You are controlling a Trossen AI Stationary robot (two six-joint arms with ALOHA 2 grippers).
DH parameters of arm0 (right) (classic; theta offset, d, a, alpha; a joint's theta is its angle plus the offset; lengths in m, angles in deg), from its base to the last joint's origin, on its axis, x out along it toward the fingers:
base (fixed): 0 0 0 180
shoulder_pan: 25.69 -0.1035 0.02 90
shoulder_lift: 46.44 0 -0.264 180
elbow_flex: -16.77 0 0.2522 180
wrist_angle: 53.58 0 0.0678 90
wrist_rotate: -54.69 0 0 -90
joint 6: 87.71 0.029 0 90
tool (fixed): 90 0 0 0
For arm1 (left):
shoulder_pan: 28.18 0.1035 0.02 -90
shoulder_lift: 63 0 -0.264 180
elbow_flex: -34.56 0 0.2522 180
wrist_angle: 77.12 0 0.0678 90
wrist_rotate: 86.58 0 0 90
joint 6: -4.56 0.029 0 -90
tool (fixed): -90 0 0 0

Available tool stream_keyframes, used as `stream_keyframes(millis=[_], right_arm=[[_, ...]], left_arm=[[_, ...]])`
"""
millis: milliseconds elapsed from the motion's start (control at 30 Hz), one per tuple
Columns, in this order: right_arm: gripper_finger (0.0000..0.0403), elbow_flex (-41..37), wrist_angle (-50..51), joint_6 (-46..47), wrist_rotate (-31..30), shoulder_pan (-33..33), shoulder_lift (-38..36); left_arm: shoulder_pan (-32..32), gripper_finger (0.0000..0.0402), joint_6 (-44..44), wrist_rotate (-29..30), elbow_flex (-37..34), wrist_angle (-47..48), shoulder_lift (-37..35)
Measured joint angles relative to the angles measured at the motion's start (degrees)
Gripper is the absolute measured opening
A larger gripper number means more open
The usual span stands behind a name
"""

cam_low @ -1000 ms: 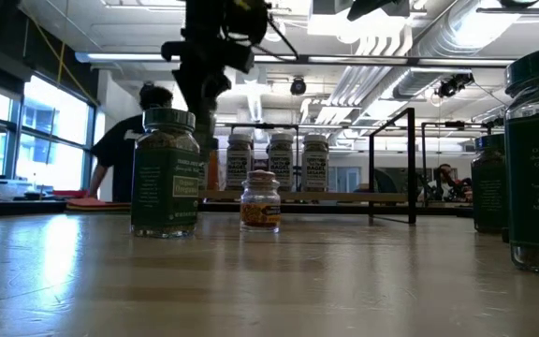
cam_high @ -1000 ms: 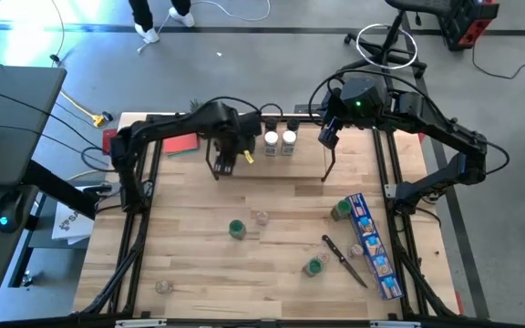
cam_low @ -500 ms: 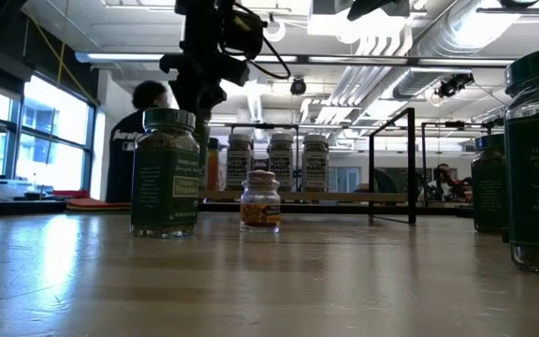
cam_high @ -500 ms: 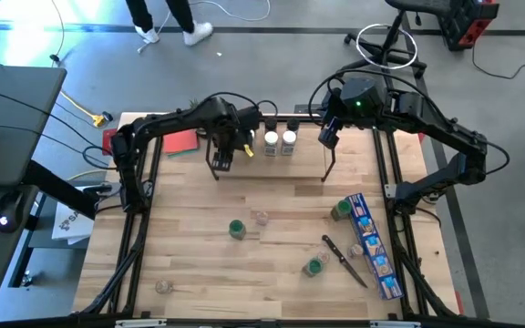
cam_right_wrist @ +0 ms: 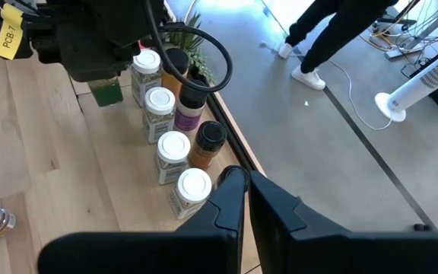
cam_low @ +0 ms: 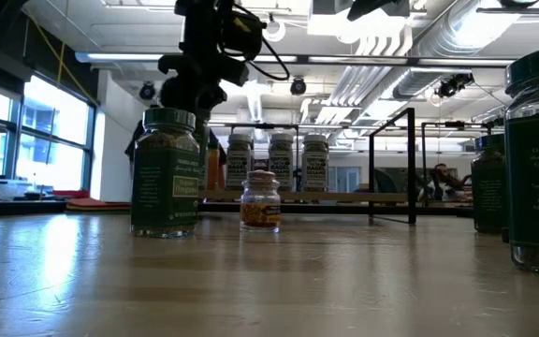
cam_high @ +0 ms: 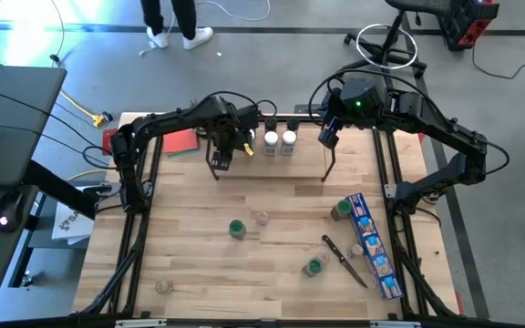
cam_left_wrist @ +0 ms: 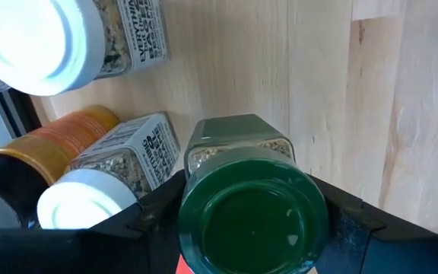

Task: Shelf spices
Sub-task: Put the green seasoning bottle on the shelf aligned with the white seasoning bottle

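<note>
At the far left of the shelf (cam_high: 272,157), the left gripper (cam_high: 223,155) has its jaws on either side of a green-capped jar (cam_left_wrist: 248,209), which stands on the wood board; whether they grasp it or have released it cannot be told. White-capped jars (cam_high: 279,140) stand in a row just to its right. Farther right, the right gripper (cam_high: 327,135) hangs above the shelf's right end, jaws clenched on nothing. More spices (cam_high: 236,228) lie scattered on the near worktop (cam_high: 190,264).
</note>
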Motion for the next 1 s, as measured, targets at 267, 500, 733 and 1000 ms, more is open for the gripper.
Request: stream_keyframes(millis=[267,500,733,1000], right_arm=[[0.0014,0.00,-0.01,0.96,-0.02,-0.01,0.00],[0.0014,0.00,0.00,0.96,0.00,0.00,0.00],[0.0014,0.00,0.00,0.96,0.00,0.00,0.00],[0.0014,0.00,-0.02,0.96,0.00,-0.02,0.00]], left_arm=[[0.19,0.0218,-2.00,-1.53,0.00,-1.75,0.00],[1.88,0.0218,-1.95,-3.16,-0.02,-3.25,0.00],[2.82,0.0218,-1.90,-4.82,-0.02,-4.22,-0.02],[2.89,0.0218,-1.93,-5.65,-4.35,-5.18,0.04]])
